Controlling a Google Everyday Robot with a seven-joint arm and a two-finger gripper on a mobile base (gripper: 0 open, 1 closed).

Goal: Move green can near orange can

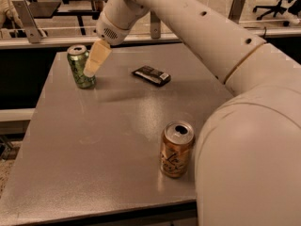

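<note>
The green can (pixel 80 67) stands upright at the far left of the grey table (pixel 94 140). It has a mottled green body and a silver top. The orange can (pixel 176 149) stands upright near the table's front right, with an orange-tan body and dark script lettering. My gripper (pixel 95 60) has cream-coloured fingers and hangs just right of the green can, its tip level with the can's body but still short of its side. The white arm reaches in from the right foreground.
A flat dark packet (pixel 151 75) lies on the table between the two cans, toward the back. A railing and shelving (pixel 42 29) run behind the table's far edge. My arm's large white body (pixel 254 145) covers the table's right side.
</note>
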